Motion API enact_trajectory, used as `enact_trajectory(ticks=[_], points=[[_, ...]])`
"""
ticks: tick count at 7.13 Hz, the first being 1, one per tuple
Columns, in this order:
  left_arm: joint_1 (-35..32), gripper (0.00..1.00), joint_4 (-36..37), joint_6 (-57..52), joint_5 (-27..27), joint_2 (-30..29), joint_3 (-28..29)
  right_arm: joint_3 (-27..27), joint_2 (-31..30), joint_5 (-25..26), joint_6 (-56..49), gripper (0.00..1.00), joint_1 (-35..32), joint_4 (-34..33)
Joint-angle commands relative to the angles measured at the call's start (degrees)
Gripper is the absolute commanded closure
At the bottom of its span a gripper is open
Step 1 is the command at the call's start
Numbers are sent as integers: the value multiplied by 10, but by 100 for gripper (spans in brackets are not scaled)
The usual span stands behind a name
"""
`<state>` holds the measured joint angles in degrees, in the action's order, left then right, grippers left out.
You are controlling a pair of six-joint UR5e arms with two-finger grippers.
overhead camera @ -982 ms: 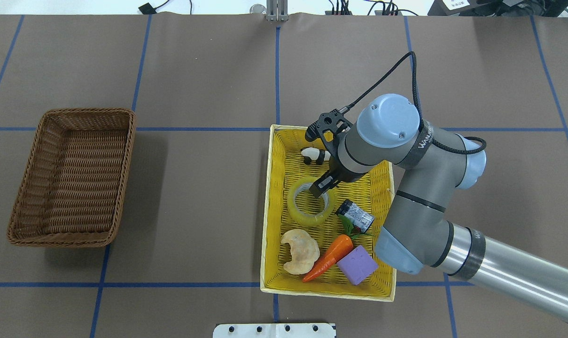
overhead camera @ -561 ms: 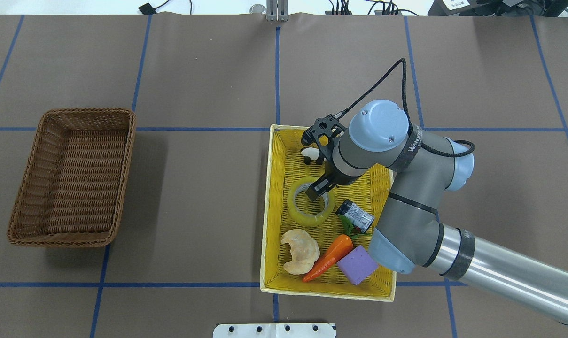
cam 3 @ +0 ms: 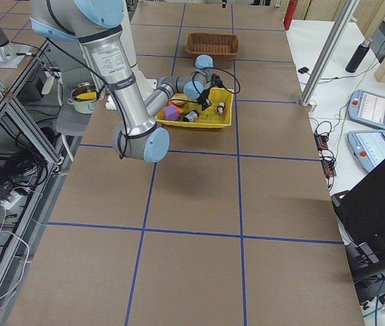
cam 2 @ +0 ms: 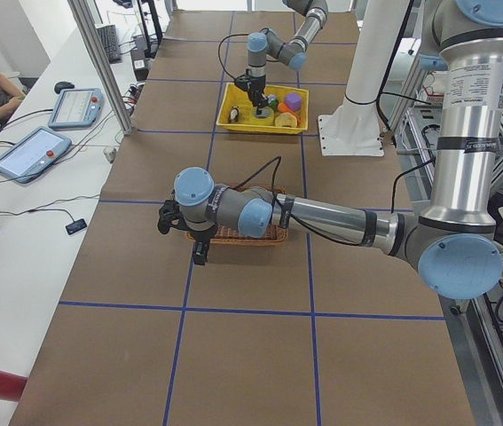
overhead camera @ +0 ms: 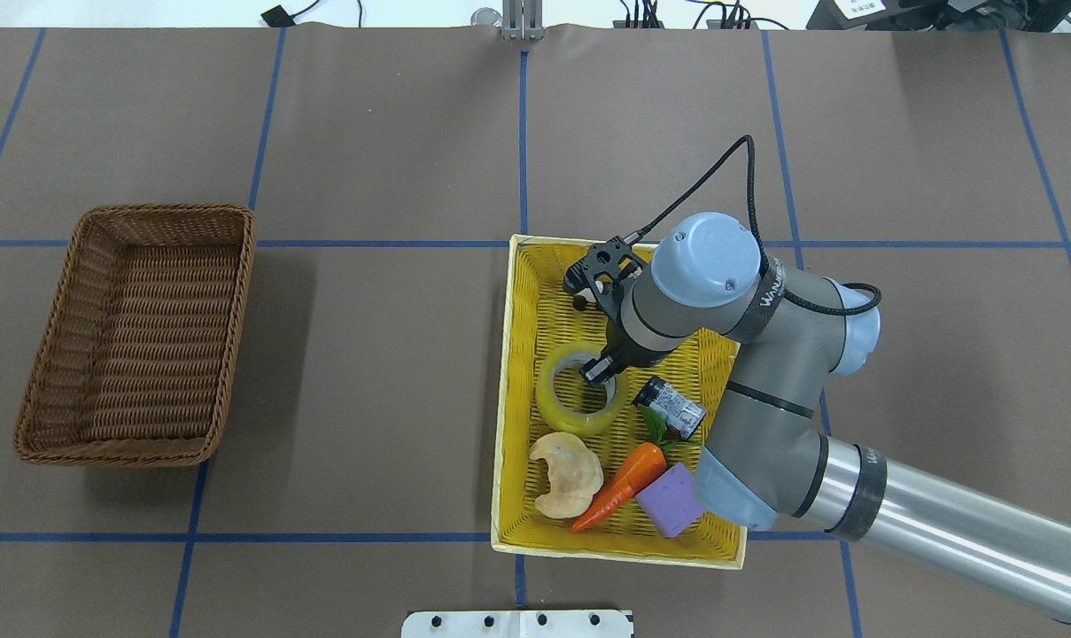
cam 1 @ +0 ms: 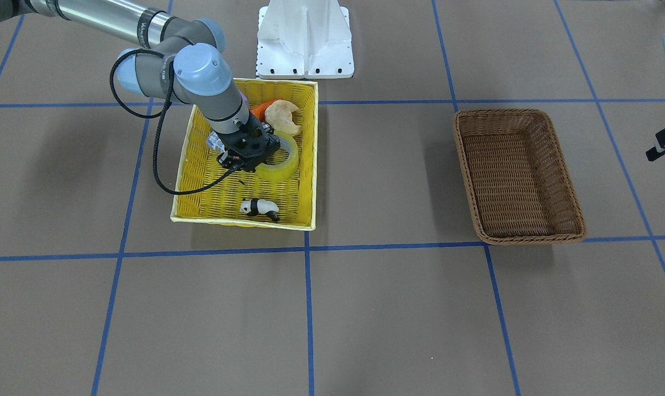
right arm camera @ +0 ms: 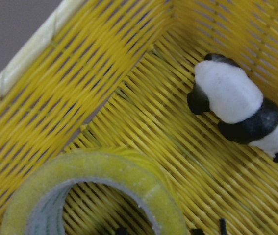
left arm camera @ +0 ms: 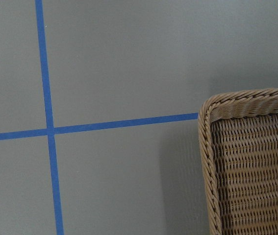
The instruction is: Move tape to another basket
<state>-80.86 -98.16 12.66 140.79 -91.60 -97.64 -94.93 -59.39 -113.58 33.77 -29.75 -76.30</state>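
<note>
The tape (overhead camera: 579, 419), a translucent yellow roll, lies flat in the yellow basket (overhead camera: 535, 292). It also shows in the front-facing view (cam 1: 282, 165) and the right wrist view (right arm camera: 104, 169). My right gripper (overhead camera: 599, 368) points down at the roll's far-right rim, with its jaws apart and one fingertip inside the hole. The dark brown wicker basket (overhead camera: 136, 346) stands empty at the far left. My left gripper (cam 2: 200, 253) hangs beside that basket's corner (left arm camera: 256, 171); I cannot tell whether it is open or shut.
The yellow basket also holds a toy panda (right arm camera: 237, 105), a grey-and-black bottle (overhead camera: 671, 406), a carrot (overhead camera: 619, 486), a purple block (overhead camera: 672, 499) and a pastry (overhead camera: 566, 474). Bare table with blue grid lines lies between the two baskets.
My right arm has moved toward the robot and lowered. Its fingertips have gone from above the roll down onto its rim and now hide most of the panda from overhead.
</note>
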Motion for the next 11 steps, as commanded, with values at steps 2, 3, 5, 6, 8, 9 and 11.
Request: enact_trajectory(ticks=[2,3,5,6,8,9,11], points=[[0,2,0,1,32,1,4,-44,1,-69,140,100,-53,31],[0,2,1,2,38,0,3,-57,2,-112,184,100,-86,30],[0,2,0,26,102,-9,11,-55,3,-120,393,100,-88,103],[3,2,-2,45,119,-35,12,-53,3,-113,458,100,-83,170],[37,2,-21,99,120,-93,12,-50,4,-80,566,100,-64,278],[45,2,-99,171,119,-102,12,-49,1,-54,625,100,-44,333],[58,2,-308,351,99,-106,42,-38,1,-1,685,100,-7,412]])
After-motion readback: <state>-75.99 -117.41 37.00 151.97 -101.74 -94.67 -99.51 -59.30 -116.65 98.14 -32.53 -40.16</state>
